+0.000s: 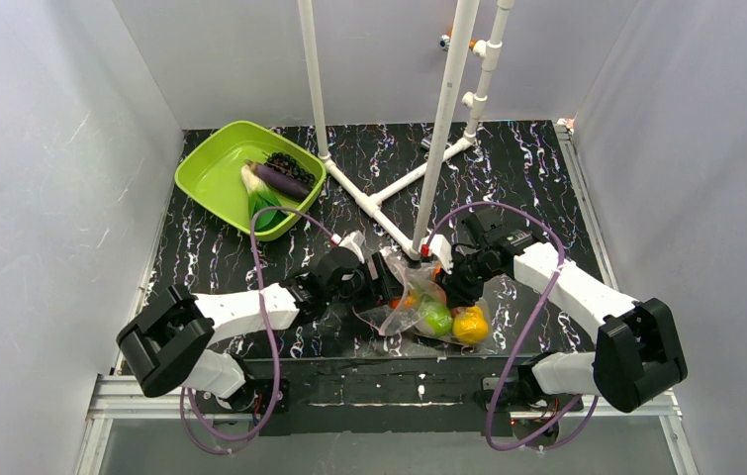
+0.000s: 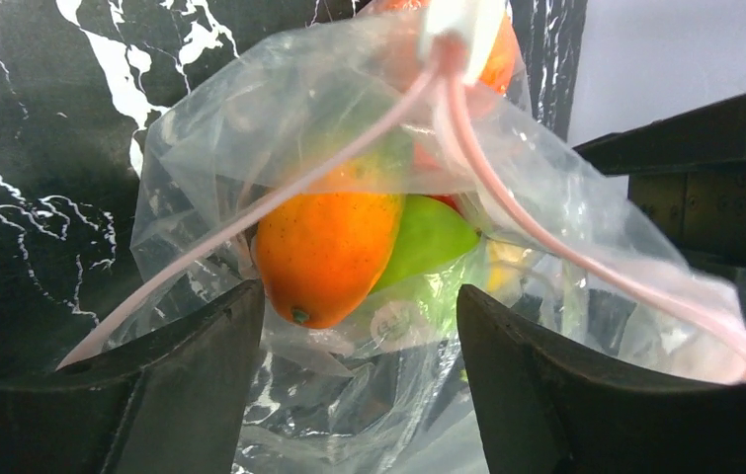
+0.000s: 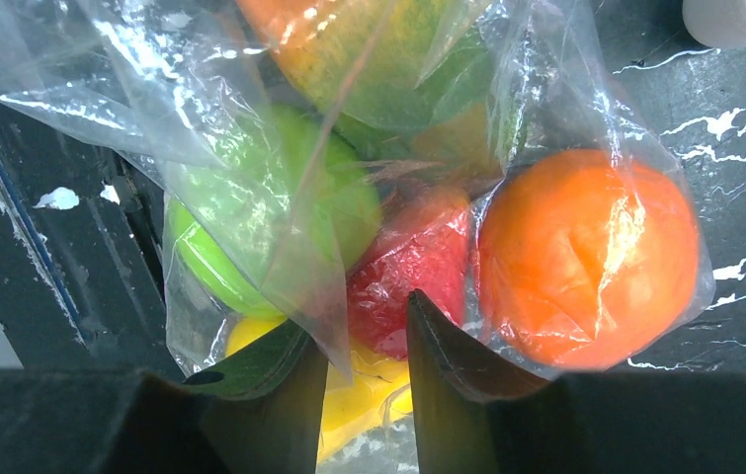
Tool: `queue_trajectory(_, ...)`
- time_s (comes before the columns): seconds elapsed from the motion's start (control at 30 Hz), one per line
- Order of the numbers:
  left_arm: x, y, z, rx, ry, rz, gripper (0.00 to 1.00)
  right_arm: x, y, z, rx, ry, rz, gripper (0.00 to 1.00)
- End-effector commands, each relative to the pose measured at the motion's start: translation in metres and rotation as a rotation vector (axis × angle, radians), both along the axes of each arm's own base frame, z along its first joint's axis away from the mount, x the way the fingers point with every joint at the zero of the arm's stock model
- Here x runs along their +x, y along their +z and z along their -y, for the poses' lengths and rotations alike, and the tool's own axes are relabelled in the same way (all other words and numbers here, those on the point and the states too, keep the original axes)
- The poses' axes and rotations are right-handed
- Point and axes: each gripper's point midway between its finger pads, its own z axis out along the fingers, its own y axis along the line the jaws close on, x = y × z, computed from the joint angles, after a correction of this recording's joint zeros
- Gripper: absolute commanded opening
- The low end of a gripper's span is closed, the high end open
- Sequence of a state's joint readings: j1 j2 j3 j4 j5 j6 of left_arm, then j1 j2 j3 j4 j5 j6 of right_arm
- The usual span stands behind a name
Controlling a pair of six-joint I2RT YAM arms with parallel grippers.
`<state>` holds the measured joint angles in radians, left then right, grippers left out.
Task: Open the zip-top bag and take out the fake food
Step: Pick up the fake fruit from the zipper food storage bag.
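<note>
Bag: the bag (image 1: 399,317) lies on the table (image 1: 547,178) near its front edge, between the two grippers, well apart from the tray (image 1: 216,173).
Mouth: in the left wrist view the pink zip strip (image 2: 507,188) runs in two separate lines, so I judge that the mouth is already open (the opening step looks done).
Taken out: the eggplant (image 1: 282,181), the grapes (image 1: 292,164) and the leafy vegetable (image 1: 262,203) lie in the tray.
Left inside: the apple (image 1: 436,318), the yellow bell pepper, a mango (image 2: 324,252) close to the mouth, an orange (image 3: 586,257) and the red piece (image 3: 413,272).
Left gripper: the left gripper (image 2: 361,296) has its jaws wide apart. Bag film and the mango are in front of them, and nothing is pinched.
Right gripper: the right gripper (image 3: 359,316) has its jaws near to each other with a narrow gap. A fold of film hangs into this gap, but I cannot tell if it is really clamped.
Progress: about the middle, in my judgement. Three pieces are out and five are to be removed.
Next need: one gripper must hold the bag firm while the other reaches in the mouth for the mango.
</note>
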<state>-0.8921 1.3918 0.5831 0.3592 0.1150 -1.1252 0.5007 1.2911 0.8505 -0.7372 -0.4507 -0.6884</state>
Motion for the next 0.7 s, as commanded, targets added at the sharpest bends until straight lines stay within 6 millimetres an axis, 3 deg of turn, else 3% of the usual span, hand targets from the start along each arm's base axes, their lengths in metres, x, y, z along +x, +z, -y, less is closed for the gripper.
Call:
queue_trajectory(0.0, -0.001, 0.025, -0.004, 0.091, -0.129, 0.167, 0.7, 0.006, 0.01, -0.006, 0.017, 0.02, 0.029, 0.4)
queue_trajectory(0.2, 0.001, 0.029, -0.022, 0.276, -0.309, 0.394, 0.72, 0.006, 0.01, -0.007, 0.02, 0.022, 0.032, 0.4)
queue_trajectory(0.4, -0.001, 0.03, -0.01, 0.271, -0.505, 0.59, 0.75, 0.006, 0.01, -0.006, 0.018, 0.022, 0.029, 0.39)
queue_trajectory(0.67, 0.008, 0.025, 0.011, 0.261, -0.589, 0.665, 0.73, 0.006, 0.011, -0.007, 0.02, 0.023, 0.029, 0.38)
